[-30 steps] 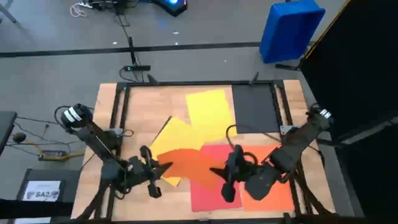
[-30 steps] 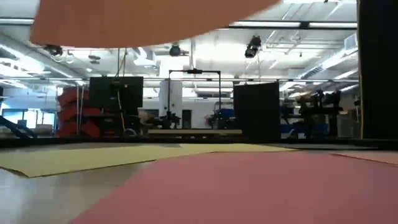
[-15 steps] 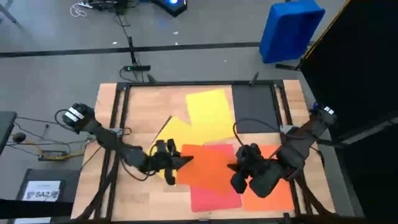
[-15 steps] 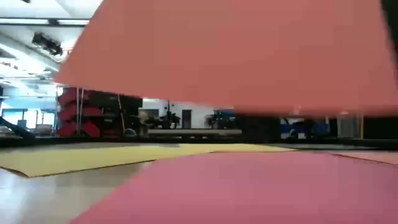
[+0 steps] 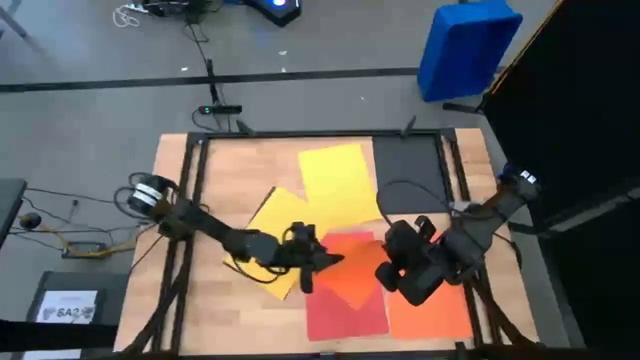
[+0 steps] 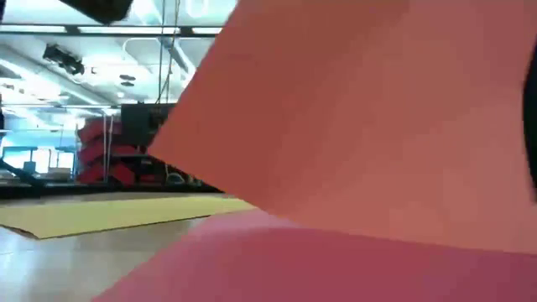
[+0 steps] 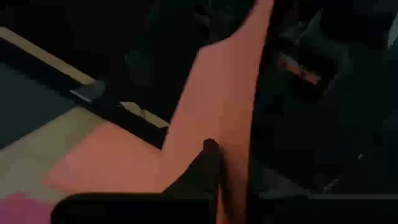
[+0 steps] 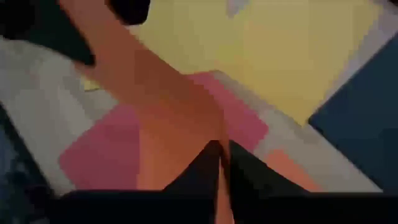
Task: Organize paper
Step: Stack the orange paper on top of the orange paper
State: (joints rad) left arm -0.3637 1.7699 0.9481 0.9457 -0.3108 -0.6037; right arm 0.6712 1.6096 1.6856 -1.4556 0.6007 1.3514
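Note:
An orange sheet of paper [image 5: 358, 272] hangs in the air between my two grippers, over the near middle of the table. In the low view it slants steeply above a red sheet [image 6: 277, 260]. My left gripper [image 5: 324, 262] is shut on its left end and my right gripper [image 5: 388, 268] on its right end. The red sheet [image 5: 345, 312] lies flat beneath, and a second orange sheet [image 5: 432, 312] lies at the near right. Two yellow sheets [image 5: 335, 180] [image 5: 280, 222] and a dark grey sheet [image 5: 410, 172] lie flat farther back. My left gripper pinches the orange sheet's left end [image 7: 221, 132] between its two shut fingers, coming about level from the table's left. The sheet stands on edge beyond the fingers, lifted clear of the table. My right gripper pinches the orange sheet's right edge [image 8: 208, 132] between its two shut fingers, slanting down from the table's right. The sheet runs away from the fingers toward the left gripper, clear of the red sheet below.
A blue plastic bin [image 5: 465, 45] stands on the floor beyond the table's far right corner. A dark box with a white label [image 5: 70, 305] sits left of the table. Dark rails [image 5: 190, 200] frame the tabletop. Bare wood [image 5: 215, 320] shows at the near left.
My left gripper has swung toward the table's right, rolling as it went, and carried the sheet's left end toward the right gripper. My right gripper has tipped downward and shifted a little right. The orange sheet, flat and wide before, now stands steeply tilted and narrow between them.

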